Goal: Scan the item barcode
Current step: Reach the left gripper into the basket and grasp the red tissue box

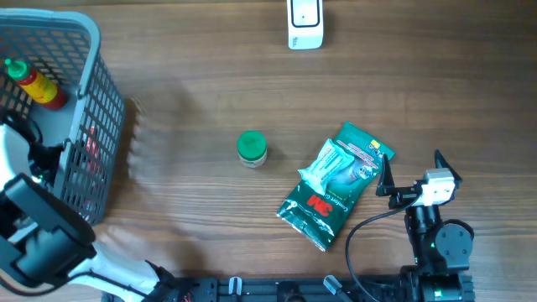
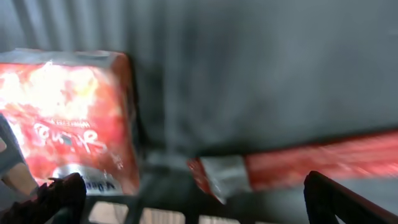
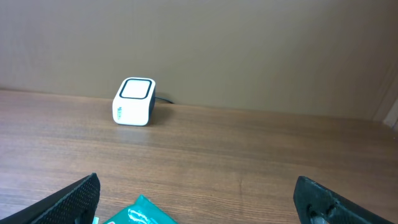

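Standing jaws apart high above the table near the green 3M packet (image 1: 336, 189), the right gripper (image 1: 413, 164) idles, pointing level; the left gripper (image 2: 199, 202) is likewise spread.

Bare table (image 1: 193, 75) before scanner (image 1: 304, 23), basket (image 1: 105, 126) walling left

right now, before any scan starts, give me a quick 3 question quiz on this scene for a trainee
1. True or false: the green pouch lies inside the grey basket.
2. Which thing sits nearest the far edge of the table? A) green-lidded jar B) white scanner C) green pouch
3. Fill in: the right gripper is ____ and holds nothing.
Key: 1 false, it lies on the table; 2 B; 3 open.
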`<state>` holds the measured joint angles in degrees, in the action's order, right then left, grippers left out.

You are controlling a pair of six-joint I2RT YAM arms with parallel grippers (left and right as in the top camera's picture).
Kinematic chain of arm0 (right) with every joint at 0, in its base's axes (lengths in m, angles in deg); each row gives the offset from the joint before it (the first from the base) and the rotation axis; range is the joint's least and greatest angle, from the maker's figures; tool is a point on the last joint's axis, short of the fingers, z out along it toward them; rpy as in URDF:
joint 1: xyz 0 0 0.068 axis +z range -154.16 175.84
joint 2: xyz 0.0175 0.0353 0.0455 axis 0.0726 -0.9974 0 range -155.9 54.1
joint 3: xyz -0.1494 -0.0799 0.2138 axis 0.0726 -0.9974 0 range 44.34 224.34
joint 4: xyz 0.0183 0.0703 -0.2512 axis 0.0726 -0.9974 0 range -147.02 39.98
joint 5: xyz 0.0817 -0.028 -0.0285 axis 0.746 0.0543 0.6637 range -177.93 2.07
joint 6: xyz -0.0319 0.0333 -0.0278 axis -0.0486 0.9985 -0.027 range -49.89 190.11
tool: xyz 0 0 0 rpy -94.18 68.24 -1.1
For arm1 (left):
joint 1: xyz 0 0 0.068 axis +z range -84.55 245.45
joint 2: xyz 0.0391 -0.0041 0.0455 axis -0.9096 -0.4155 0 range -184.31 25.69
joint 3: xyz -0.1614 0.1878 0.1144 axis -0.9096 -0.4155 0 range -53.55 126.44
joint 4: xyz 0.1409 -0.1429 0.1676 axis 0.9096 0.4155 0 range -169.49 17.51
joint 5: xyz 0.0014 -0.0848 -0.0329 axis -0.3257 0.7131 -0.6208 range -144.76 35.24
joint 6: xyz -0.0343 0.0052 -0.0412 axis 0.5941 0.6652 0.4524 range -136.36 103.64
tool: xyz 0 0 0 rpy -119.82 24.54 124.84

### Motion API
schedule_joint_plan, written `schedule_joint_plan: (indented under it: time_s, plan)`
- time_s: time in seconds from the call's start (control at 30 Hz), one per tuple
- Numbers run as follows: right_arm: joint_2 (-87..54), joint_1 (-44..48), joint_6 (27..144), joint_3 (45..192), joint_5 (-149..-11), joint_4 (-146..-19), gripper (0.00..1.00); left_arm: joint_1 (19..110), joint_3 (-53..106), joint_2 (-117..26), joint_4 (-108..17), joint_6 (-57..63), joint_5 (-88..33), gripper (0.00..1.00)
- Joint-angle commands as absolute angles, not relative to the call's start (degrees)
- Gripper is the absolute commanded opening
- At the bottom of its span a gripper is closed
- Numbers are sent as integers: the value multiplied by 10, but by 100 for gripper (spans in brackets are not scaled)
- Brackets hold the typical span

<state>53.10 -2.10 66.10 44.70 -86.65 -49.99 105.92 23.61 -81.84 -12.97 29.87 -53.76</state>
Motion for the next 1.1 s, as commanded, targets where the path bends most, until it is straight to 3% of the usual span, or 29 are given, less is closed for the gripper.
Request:
schedule_joint_plan:
  time_s: [0.0,0.27,0.33,0.47,0.57,0.63,1.07]
  plan:
    - [535,-19,657,446,-863,-498,100,1061,240,-829,-126,326,-566,100]
    - [535,-19,657,447,-863,-498,100,1061,211,-829,-135,325,-650,100]
    - [535,-19,657,447,-863,-498,100,1061,192,-829,-154,325,-656,96]
    - [535,-19,657,447,-863,-498,100,1061,153,-829,-192,325,-655,63]
    - [535,-19,657,447,-863,-498,100,1061,133,-829,-213,325,-656,21]
    - [535,-19,657,447,-863,-498,100,1061,131,-828,-215,325,-656,4]
    - [535,-19,657,447,-863,-498,100,1060,313,-708,-81,319,-629,4]
